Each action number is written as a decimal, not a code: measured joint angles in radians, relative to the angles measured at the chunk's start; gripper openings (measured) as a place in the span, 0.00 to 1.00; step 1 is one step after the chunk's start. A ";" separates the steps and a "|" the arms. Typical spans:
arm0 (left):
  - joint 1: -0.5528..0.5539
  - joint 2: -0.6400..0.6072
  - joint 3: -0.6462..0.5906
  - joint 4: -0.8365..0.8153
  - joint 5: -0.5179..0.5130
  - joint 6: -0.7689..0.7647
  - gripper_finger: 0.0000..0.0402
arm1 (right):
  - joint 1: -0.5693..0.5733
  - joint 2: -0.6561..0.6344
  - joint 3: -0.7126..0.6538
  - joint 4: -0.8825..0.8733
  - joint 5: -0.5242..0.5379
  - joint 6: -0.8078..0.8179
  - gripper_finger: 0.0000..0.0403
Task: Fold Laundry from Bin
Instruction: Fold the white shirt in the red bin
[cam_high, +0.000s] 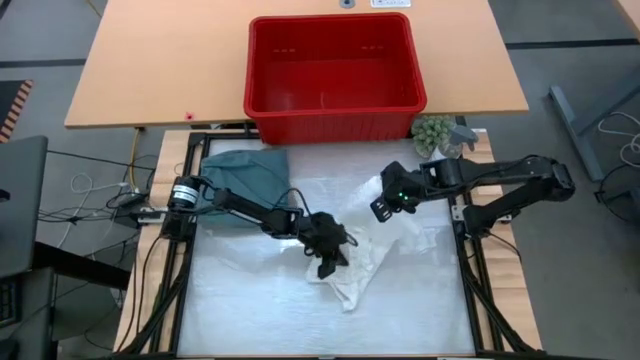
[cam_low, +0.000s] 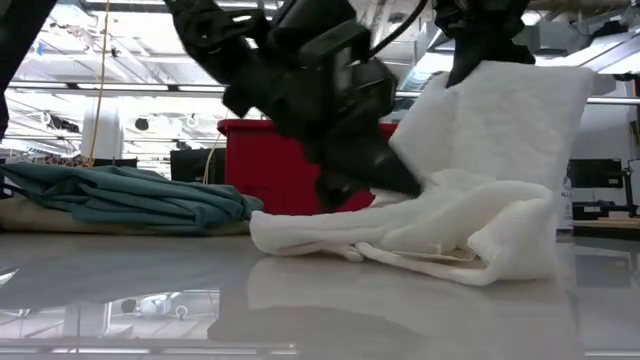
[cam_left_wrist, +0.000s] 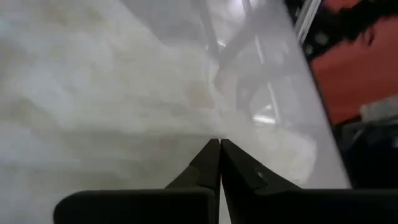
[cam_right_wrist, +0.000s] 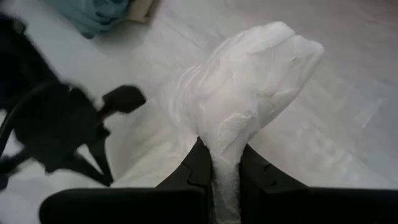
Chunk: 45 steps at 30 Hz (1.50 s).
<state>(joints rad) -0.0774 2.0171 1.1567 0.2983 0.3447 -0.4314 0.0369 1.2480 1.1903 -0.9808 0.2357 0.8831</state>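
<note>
The white garment (cam_high: 372, 250) lies crumpled in the middle of the table, one part pulled up (cam_low: 505, 115) under my right gripper (cam_right_wrist: 225, 157), which is shut on it. My left gripper (cam_left_wrist: 219, 144) is shut, its tips just over the same garment's low part (cam_low: 440, 215). A teal garment (cam_high: 245, 175) lies in a heap at the far left of the table, with a beige one (cam_low: 40, 215) under it. The red bin (cam_high: 333, 75) stands on the wooden table beyond. My left gripper moves its shut fingertips (cam_low: 405, 186) just over the white garment at the foot of the raised part, with nothing between the fingers. It slants down from the table's left. My right gripper pinches a bunched ridge of the white garment (cam_right_wrist: 225, 177) between its two fingers, slanting down from above. That part is lifted and hangs down from the fingers; the rest (cam_low: 400, 240) lies slack on the table.
A small green bushy object (cam_high: 433, 132) sits at the far right corner, by the bin. Black frame rails (cam_high: 467, 270) run along the table's left and right sides. The near half of the table (cam_high: 300, 320) is bare but for the white garment's low part.
</note>
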 joint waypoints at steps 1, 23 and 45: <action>0.009 -0.015 0.001 -0.004 0.012 -0.015 0.00 | 0.006 0.002 0.000 0.008 0.001 -0.002 0.15; 0.042 -0.422 0.000 -0.598 -0.128 0.047 0.00 | 0.189 0.265 0.000 0.375 -0.128 0.059 0.15; 0.008 -0.450 -0.001 -0.705 -0.151 -0.019 0.00 | 0.314 0.279 0.000 0.517 -0.281 -0.091 0.15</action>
<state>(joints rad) -0.0698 1.5671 1.1557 -0.4069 0.1936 -0.4503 0.3510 1.5269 1.1900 -0.4641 -0.0450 0.7920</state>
